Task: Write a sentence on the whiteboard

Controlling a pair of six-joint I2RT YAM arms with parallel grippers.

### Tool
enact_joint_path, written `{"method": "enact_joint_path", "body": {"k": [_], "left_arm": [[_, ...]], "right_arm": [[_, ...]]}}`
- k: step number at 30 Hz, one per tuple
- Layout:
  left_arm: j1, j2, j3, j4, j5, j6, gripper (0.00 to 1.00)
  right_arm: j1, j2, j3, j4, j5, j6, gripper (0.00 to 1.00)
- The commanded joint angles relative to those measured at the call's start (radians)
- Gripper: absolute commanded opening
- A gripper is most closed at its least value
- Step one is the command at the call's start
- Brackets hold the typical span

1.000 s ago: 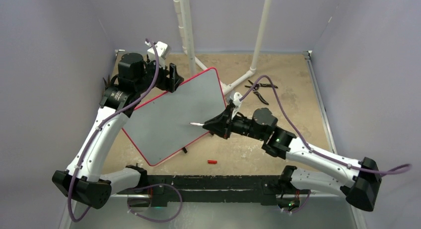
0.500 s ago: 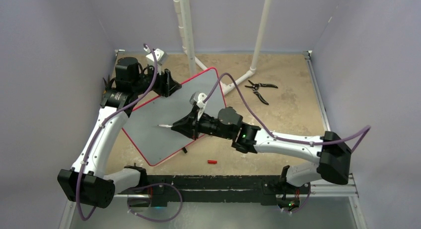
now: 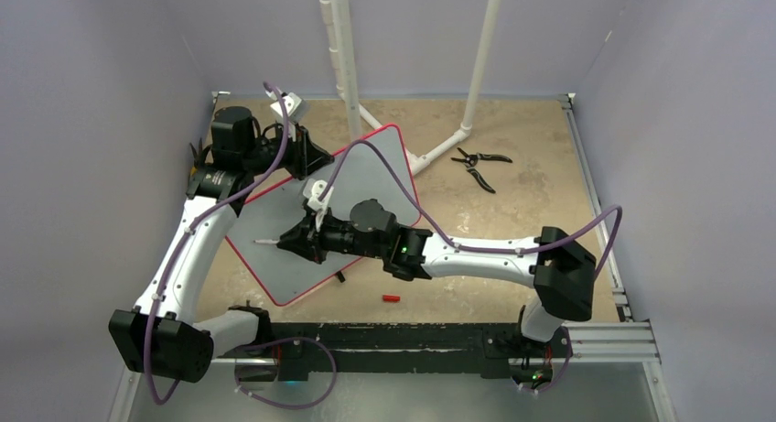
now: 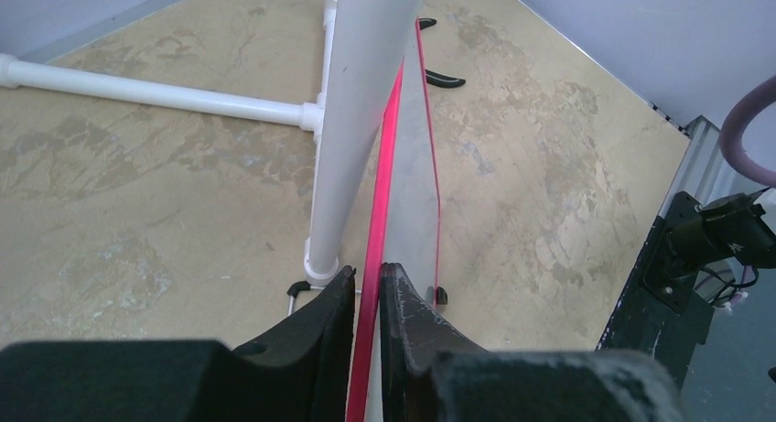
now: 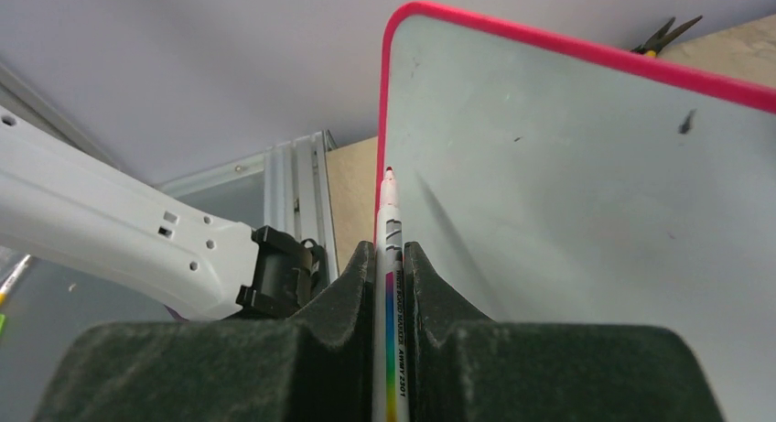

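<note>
Whiteboard [image 3: 274, 275] stands propped, its red rim pinched between the left gripper's [image 4: 367, 289] closed fingers (likely to steady it for writing). Right gripper [image 5: 389, 257] clamps a marker [image 5: 388, 216], tip pointing ahead near the board's edge; no lettering shows.

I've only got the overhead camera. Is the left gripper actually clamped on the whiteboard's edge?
Observer: Yes. The left wrist view shows the left gripper shut on the red rim of the whiteboard, a finger on each face.
Operator: Anything written yet?
Observer: No. The right wrist view shows its surface bare of lettering, only small dark specks.
Operator: Marker uncapped?
Observer: Yes. The marker in the right gripper shows a bare red tip by the rim; contact I cannot tell.
</note>
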Motion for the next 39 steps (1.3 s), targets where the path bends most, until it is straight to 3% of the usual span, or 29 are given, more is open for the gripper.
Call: {"method": "enact_joint_path", "body": {"k": [1,12,39], "left_arm": [[0.020,0.010,-0.017,0.068,0.031,-0.001,0.13],[0.027,0.012,-0.023,0.079,0.047,-0.007,0.00],[0.041,0.009,-0.028,0.094,0.084,-0.016,0.00]], "right_arm": [[0.019,0.030,0.069,-0.031,-0.004,-0.048,0.00],[0.031,0.089,0.115,-0.046,0.059,-0.056,0.00],[0.032,0.106,0.169,-0.025,0.241,-0.028,0.00]]}}
